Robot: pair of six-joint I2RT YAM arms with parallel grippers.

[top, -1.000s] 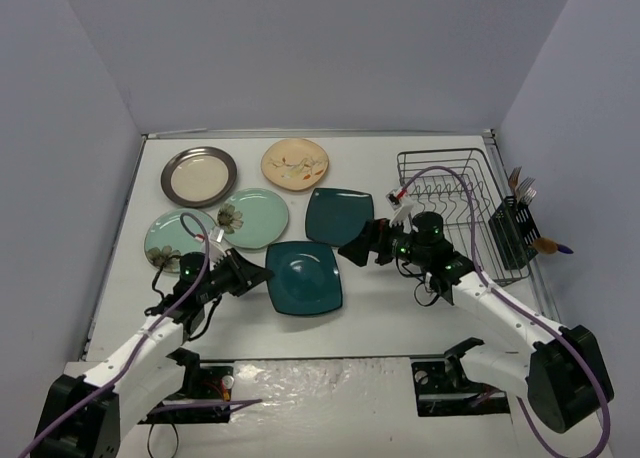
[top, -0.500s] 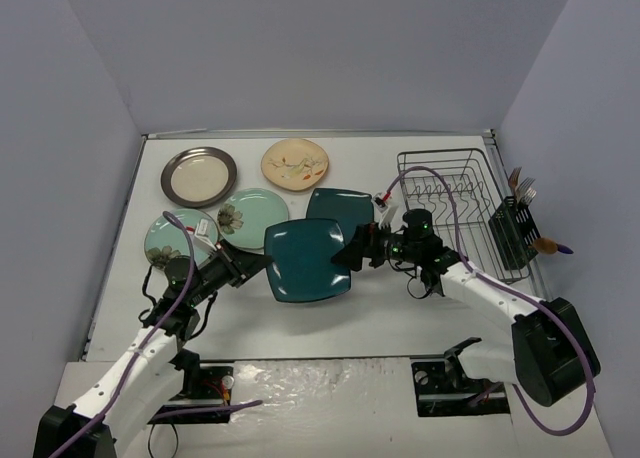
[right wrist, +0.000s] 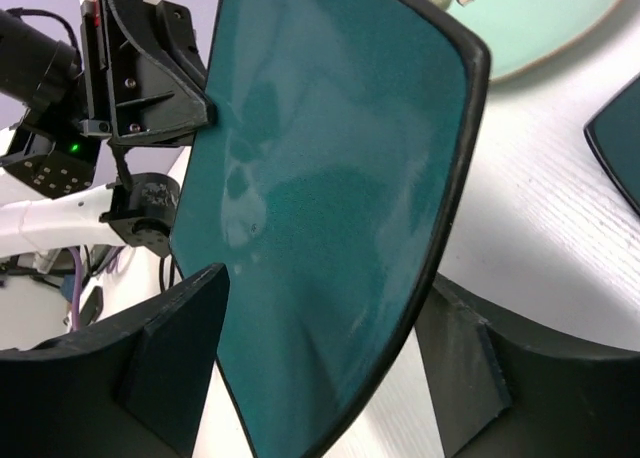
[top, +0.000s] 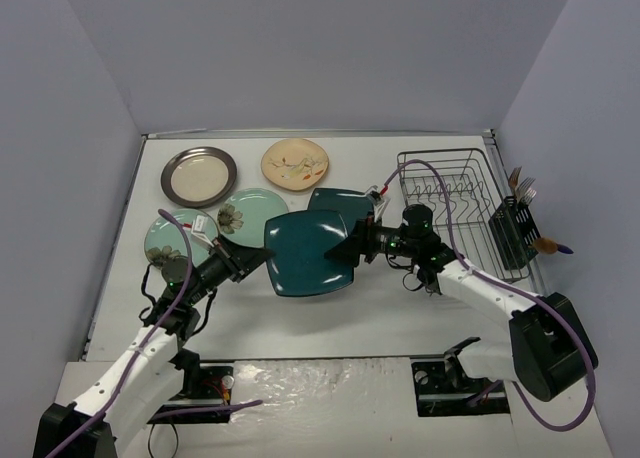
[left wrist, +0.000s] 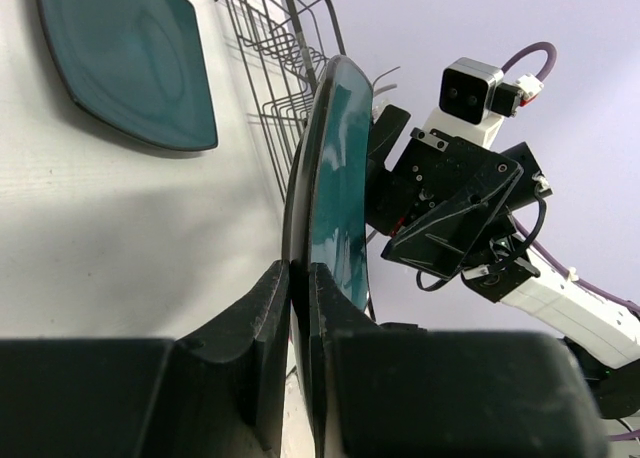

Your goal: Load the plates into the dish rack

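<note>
My left gripper (top: 258, 258) is shut on the left edge of a dark teal rounded-square plate (top: 310, 253) and holds it tilted on edge above the table; the grip shows in the left wrist view (left wrist: 298, 278). My right gripper (top: 355, 246) is open, its jaws on either side of that plate's right edge (right wrist: 330, 198). The second teal plate (top: 340, 204) lies flat behind it. Two mint-green plates (top: 255, 216) (top: 168, 240), a cream floral plate (top: 295, 163) and a grey-brown-rimmed plate (top: 198, 175) lie at the left. The dish rack (top: 450, 193) stands at the right.
A cutlery holder (top: 515, 233) with utensils hangs on the rack's right side. Grey walls close in the table on three sides. The right arm's cable loops over the rack.
The left gripper has lifted the teal plate off the table and tilted it up. The right gripper has moved left onto the plate's right edge.
</note>
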